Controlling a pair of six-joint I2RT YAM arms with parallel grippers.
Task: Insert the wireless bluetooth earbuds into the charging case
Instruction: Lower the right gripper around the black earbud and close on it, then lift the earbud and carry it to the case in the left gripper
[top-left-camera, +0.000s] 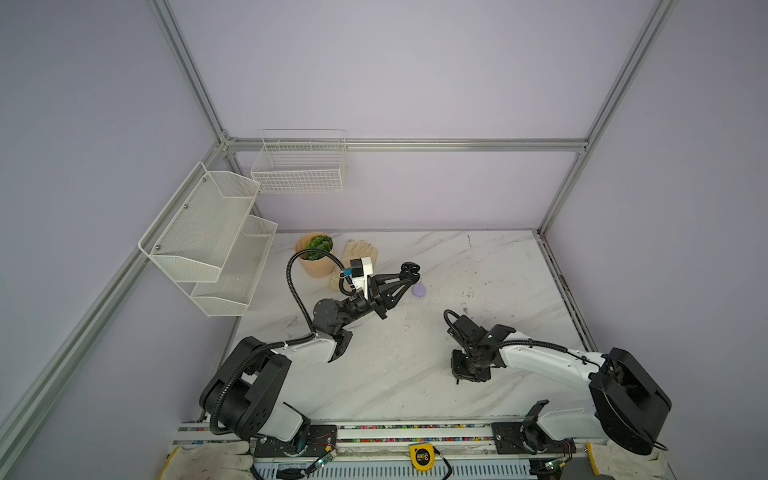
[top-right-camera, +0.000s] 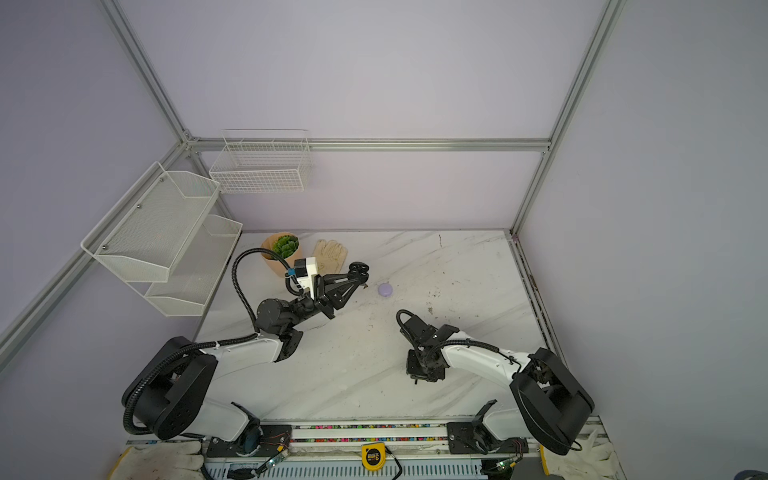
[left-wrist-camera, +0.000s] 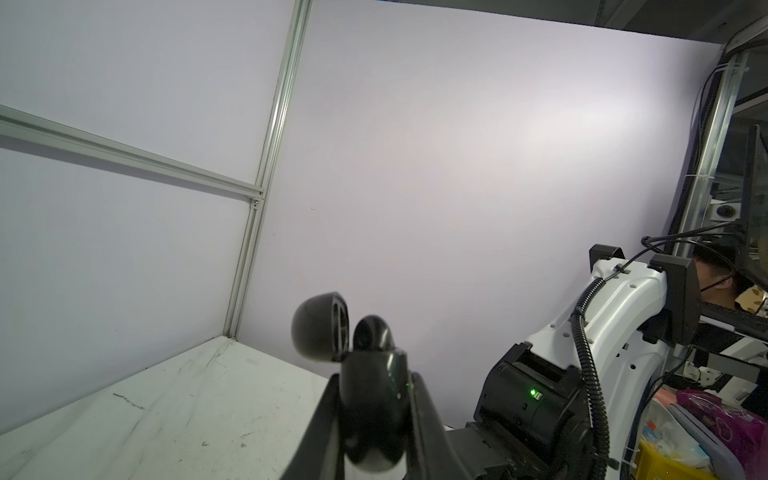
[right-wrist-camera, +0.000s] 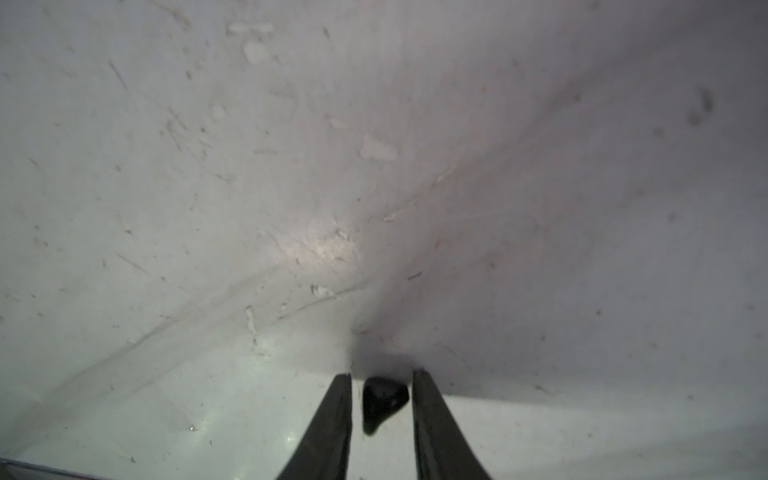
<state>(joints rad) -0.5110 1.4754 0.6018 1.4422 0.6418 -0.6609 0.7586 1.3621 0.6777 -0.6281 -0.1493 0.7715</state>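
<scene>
Earbud (right-wrist-camera: 384, 401), black, lying on the worktop (top-left-camera: 415, 374) between the right tool's (right-wrist-camera: 380, 374) jaws.

On the left of both top views, the left tool (top-left-camera: 406, 276) is clenched on the open black charging case (left-wrist-camera: 372, 407), held clear of the worktop with its lid tipped back. A closed lilac case (top-left-camera: 418, 289) lies on the worktop near it. The right tool points straight down, jaws parted astride the earbud with a sliver of gap showing (not yet pinching, I judge). The earbud looks featherlight, hard and glossy, so it is likely to squirt out. I would take it across the bulbous head, leaving the stem free for the socket.
</scene>
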